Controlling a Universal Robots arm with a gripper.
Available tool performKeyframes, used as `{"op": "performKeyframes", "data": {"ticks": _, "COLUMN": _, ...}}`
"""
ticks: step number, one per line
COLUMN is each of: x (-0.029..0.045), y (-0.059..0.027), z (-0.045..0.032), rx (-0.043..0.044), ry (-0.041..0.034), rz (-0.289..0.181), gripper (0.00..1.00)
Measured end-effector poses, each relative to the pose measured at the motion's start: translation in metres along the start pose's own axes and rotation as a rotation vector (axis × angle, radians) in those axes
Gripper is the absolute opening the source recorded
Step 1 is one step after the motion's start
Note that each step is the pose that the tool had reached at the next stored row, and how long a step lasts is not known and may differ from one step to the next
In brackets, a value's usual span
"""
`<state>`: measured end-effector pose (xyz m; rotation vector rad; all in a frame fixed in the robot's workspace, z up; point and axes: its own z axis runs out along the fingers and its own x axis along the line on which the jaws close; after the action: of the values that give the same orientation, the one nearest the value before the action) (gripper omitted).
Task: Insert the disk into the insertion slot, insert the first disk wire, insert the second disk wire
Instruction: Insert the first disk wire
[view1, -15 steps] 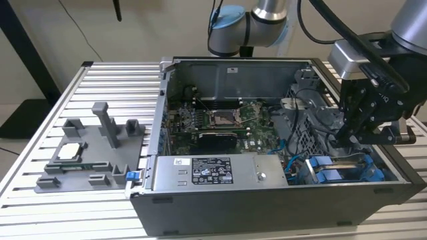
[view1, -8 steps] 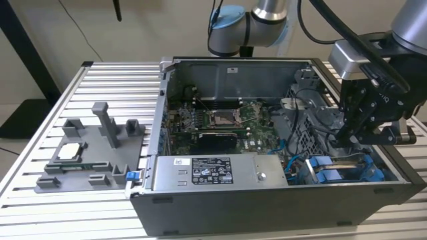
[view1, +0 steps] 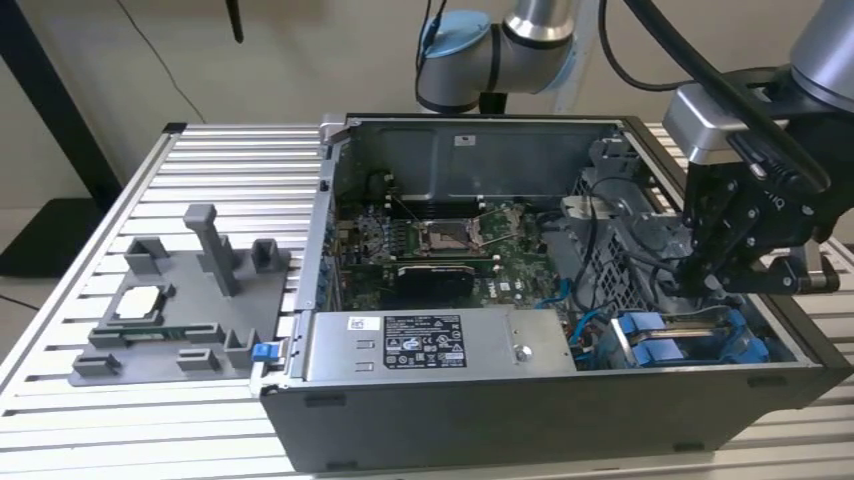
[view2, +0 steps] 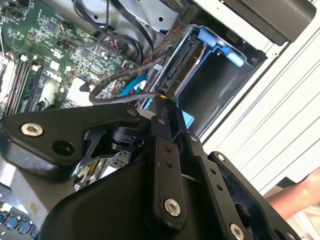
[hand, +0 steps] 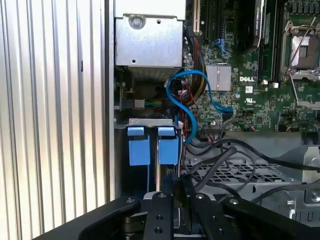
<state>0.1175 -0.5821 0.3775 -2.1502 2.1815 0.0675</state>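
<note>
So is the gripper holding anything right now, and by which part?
Apparently yes: the gripper is shut on a black wire, pinched at its plug end, beside the insertion slot.

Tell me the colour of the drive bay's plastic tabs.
Blue; the tabs show best in the first wrist view.

The arm (view1: 514, 50) runs off the top edge in the exterior view. The gripper (view1: 697, 283) hangs among dark cables beside the drive bay (view1: 694, 340), its lower end hard to make out. In the second wrist view, the gripper's black body covers much of the motherboard (view2: 60, 50), and a person's arm (view2: 297, 194) is clipped by the picture's edge.
</note>
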Motion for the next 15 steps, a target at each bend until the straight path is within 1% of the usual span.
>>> {"op": "performKeyframes", "data": {"ticks": 10, "x": 0.0095, "y": -0.0078, "z": 0.0019, "rx": -0.0004, "ry": 0.0, "rz": 0.0, "gripper": 0.0}}
{"op": "performKeyframes", "data": {"ticks": 15, "x": 0.0096, "y": -0.008, "z": 0.0019, "rx": -0.0004, "ry": 0.0, "rz": 0.0, "gripper": 0.0}}
